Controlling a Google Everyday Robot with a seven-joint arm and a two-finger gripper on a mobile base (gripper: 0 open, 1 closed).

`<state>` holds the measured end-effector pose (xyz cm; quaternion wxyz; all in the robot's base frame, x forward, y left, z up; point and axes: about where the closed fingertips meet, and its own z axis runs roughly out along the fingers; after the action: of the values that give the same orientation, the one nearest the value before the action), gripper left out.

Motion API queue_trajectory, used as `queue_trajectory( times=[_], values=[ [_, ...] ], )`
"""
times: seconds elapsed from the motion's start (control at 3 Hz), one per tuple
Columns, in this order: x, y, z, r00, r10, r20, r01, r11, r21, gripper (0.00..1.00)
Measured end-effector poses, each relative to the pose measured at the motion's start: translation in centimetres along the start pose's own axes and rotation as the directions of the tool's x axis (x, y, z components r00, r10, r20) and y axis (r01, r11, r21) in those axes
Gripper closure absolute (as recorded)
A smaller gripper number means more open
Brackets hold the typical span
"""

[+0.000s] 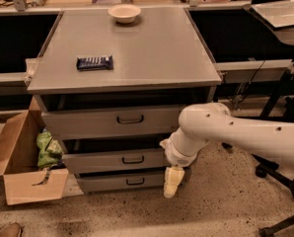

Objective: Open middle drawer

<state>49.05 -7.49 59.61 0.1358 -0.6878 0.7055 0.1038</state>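
The grey cabinet [122, 58] has three drawers, each standing a little out from its frame. The middle drawer [97, 162] is the second one, with a small dark loop handle [132, 159]. My gripper [171, 181] is cream-coloured and points down at the right end of the drawers, level with the bottom drawer [107, 182] and below the middle drawer's right end. It is well to the right of the handle and holds nothing that I can see. My white arm [236, 132] reaches in from the right.
The tallest top drawer [88, 123] sits above the middle one. A dark snack bar [94, 62] and a pale bowl [124, 13] lie on the cabinet top. An open cardboard box [18, 167] with a green bag [48, 149] stands at the left. A chair base [280, 167] stands at the right.
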Motion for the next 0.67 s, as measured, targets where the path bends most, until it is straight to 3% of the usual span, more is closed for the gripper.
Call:
queue_trajectory(
  times=[0.33,0.67],
  values=[
    [3.81,-3.01,8.82,1.0,-0.025,0.01,0.024,0.9977,0.064,0.0],
    [3.81,-3.01,8.82,1.0,-0.025,0.01,0.024,0.9977,0.064,0.0]
  ],
)
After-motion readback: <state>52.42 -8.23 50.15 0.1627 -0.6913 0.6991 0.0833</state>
